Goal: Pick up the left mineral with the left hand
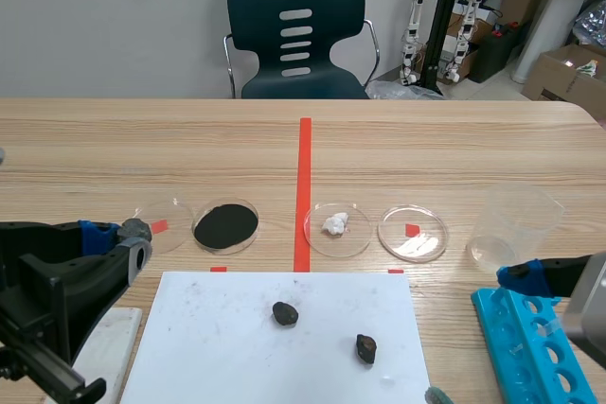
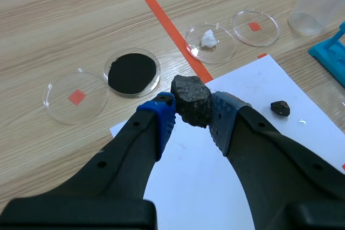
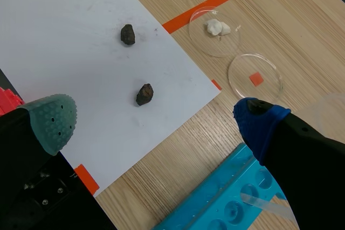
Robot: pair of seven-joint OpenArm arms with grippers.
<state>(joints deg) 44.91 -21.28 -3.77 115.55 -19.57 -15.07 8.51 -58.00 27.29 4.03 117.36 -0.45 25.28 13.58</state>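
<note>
Mineral (image 2: 191,100): dark lump, clenched between left gripper (image 2: 192,107) fingers; left arm (image 1: 47,290) low, bench (image 1: 426,158) left side. Right gripper (image 3: 155,118) fingers spread, released.

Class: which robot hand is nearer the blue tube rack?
Right. The right hand hovers right by the blue tube rack; the left hand, shut on a dark mineral, is across the white paper from it.
</note>
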